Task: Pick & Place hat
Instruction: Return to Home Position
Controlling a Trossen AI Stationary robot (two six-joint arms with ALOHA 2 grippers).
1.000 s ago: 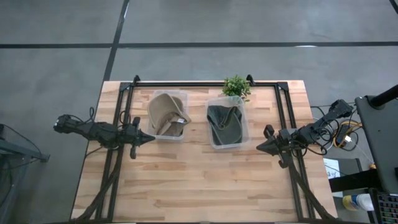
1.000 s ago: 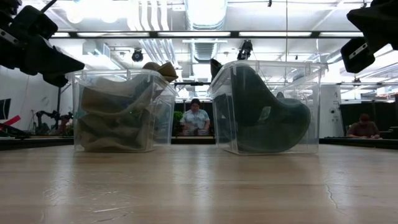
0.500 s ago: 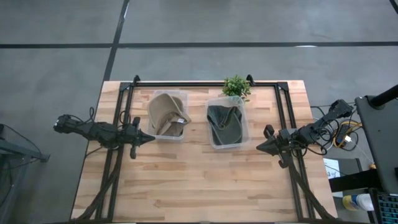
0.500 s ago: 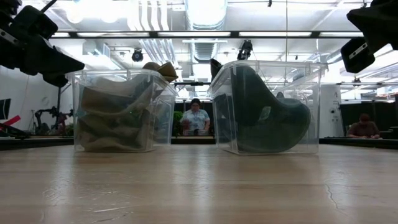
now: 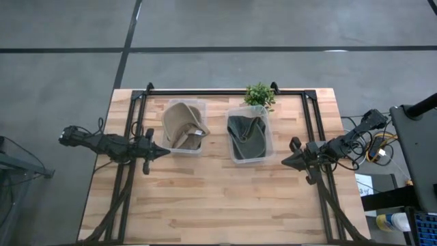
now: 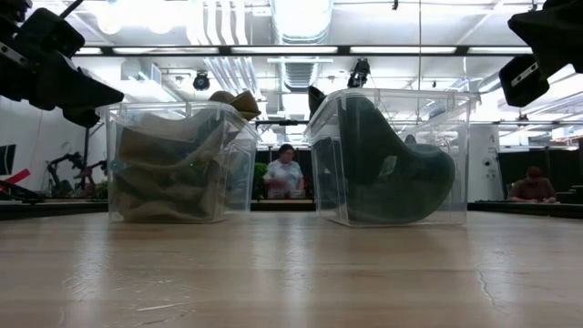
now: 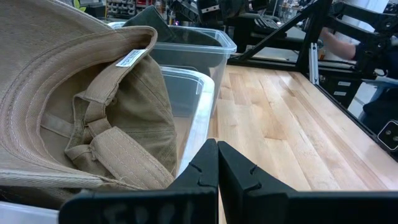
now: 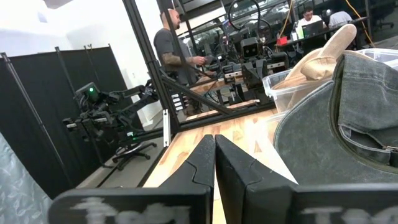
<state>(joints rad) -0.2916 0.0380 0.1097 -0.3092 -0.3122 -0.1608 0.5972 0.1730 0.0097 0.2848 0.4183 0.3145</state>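
Note:
A tan cap [image 5: 183, 125] lies in the left clear bin [image 5: 199, 149]; in the left wrist view the tan cap [image 7: 81, 106] shows its inside and strap. A dark green cap [image 5: 247, 135] sits in the right clear bin [image 5: 266, 154], its brim [image 8: 336, 124] showing in the right wrist view. My left gripper [image 5: 162, 152] hovers shut just left of the tan cap's bin, above the table. My right gripper [image 5: 285, 161] hovers shut just right of the green cap's bin. Neither touches anything.
A small potted plant [image 5: 259, 95] stands at the table's far edge behind the right bin. A black frame [image 5: 225, 91] runs along the far edge and down both sides. Bare wood [image 5: 218, 198] lies on the near half. People sit and stand in the room beyond.

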